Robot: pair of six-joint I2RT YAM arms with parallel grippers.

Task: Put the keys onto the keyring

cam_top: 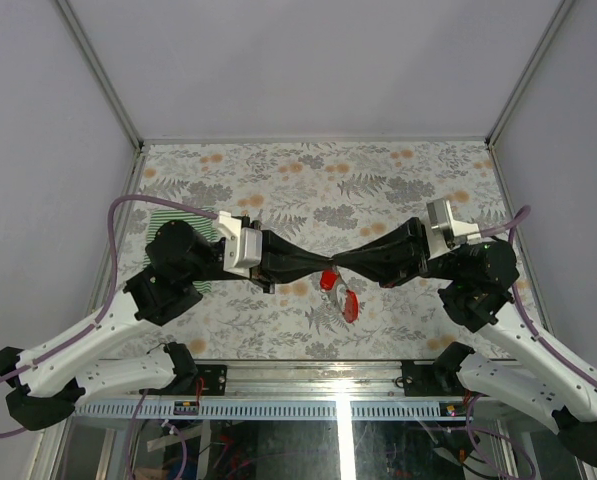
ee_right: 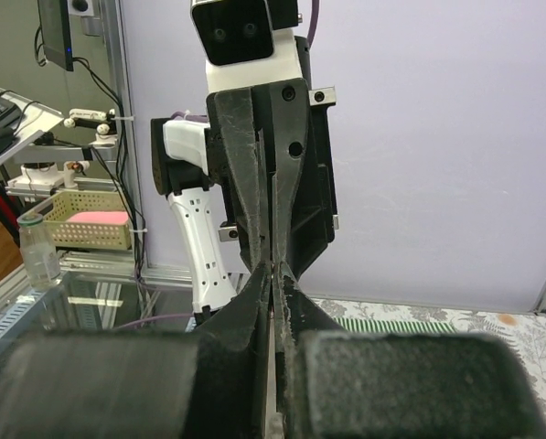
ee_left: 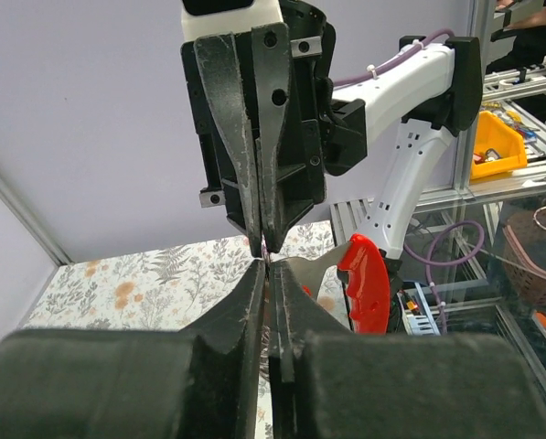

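My left gripper [cam_top: 328, 263] and right gripper [cam_top: 345, 262] meet tip to tip above the middle of the floral table [cam_top: 398, 190]. A key [ee_left: 364, 283] with a silvery blade and a red plastic head juts from the tips of my left gripper [ee_left: 271, 267], whose jaws are shut on the blade's end. From above, the red key [cam_top: 350, 305] and a second small red piece [cam_top: 328, 280] hang just below the meeting point. My right gripper [ee_right: 274, 276] is shut; a thin sliver shows between its tips, and I cannot tell what it is. The keyring itself is visible from above.
A green-and-white striped cloth [cam_top: 183, 222] lies at the left of the table, partly under the left arm. Grey walls close in the back and sides. Beyond the table's front edge are a metal rail [cam_top: 308, 385], a yellow bin [ee_left: 497, 146] and a wire basket [ee_right: 80, 233].
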